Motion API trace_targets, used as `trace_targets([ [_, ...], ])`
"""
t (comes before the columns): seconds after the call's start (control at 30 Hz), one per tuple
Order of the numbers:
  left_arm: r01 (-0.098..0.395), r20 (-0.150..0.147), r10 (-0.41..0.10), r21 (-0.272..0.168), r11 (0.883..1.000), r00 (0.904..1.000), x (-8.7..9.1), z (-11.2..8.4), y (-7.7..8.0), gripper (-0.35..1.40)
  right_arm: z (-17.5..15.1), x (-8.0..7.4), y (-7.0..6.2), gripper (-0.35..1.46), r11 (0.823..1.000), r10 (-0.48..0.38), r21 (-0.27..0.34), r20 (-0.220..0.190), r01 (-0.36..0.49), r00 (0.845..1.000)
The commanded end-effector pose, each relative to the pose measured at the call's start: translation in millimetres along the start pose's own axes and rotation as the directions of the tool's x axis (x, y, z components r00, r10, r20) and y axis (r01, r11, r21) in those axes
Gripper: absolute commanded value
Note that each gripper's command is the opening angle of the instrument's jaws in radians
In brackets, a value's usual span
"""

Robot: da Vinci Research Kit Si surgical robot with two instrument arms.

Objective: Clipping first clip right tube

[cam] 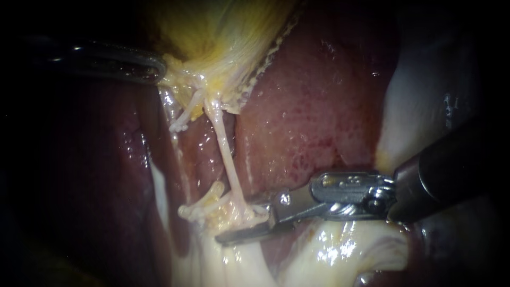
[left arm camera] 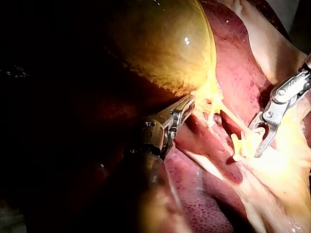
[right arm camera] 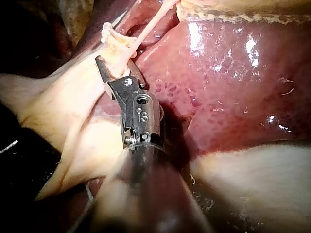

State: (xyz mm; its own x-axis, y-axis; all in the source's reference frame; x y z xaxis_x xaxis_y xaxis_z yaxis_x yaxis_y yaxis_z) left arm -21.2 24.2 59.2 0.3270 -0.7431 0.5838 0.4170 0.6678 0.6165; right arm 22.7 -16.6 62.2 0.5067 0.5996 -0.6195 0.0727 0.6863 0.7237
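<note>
My left instrument (cam: 161, 72) has its jaws closed on the lower edge of the gallbladder (cam: 223, 32). The reason seems plain to me: lifting that edge off the liver (cam: 313, 106) draws the one uncut tube out straight, so it stands free and can be told from the stubs of the other. The right tube (cam: 226, 154) runs taut from the gallbladder's neck down toward my right instrument (cam: 243, 224) — a pale cord with dark liver behind it.

That instrument lies low across the tissue with its jaws standing apart, one on either side of the tube's lower end, where it widens into pale fatty tissue. So the tube sits between the jaws, toward their tips as far as I can tell, and the rest of it stretches away ahead of them. I cannot make out whether a clip is loaded. Before closing I would want the tube fully across both jaws — a partial bite might not span it.
</note>
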Motion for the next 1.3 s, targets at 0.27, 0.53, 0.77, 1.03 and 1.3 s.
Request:
trace_targets([
  [0.27,0.000,0.000,0.000,0.000,1.000,1.0000,0.0,0.0,0.0,-0.35,-0.2,1.6,1.7,0.48,0.998,0.023,-0.049,-0.100,-0.028,0.995],
  [0.53,0.000,0.000,0.000,0.000,1.000,1.0000,0.0,0.0,0.0,-0.35,-1.5,3.2,3.1,0.50,0.997,0.046,-0.055,-0.159,-0.055,0.986],
  [0.77,0.000,0.000,0.000,0.000,1.000,1.0000,0.0,0.0,0.0,-0.35,-1.7,3.1,3.1,0.50,0.998,0.056,-0.009,-0.196,-0.059,0.979],
  [1.03,0.000,0.000,0.000,0.000,1.000,1.0000,0.1,-0.1,0.0,-0.35,-2.2,3.5,2.1,0.49,0.969,0.205,0.194,-0.280,-0.154,0.938],
  [1.3,-0.001,0.000,0.001,0.000,1.000,1.0000,0.1,0.0,-0.1,-0.35,-2.1,3.6,0.2,0.48,0.953,0.215,0.264,-0.253,-0.147,0.943],
])
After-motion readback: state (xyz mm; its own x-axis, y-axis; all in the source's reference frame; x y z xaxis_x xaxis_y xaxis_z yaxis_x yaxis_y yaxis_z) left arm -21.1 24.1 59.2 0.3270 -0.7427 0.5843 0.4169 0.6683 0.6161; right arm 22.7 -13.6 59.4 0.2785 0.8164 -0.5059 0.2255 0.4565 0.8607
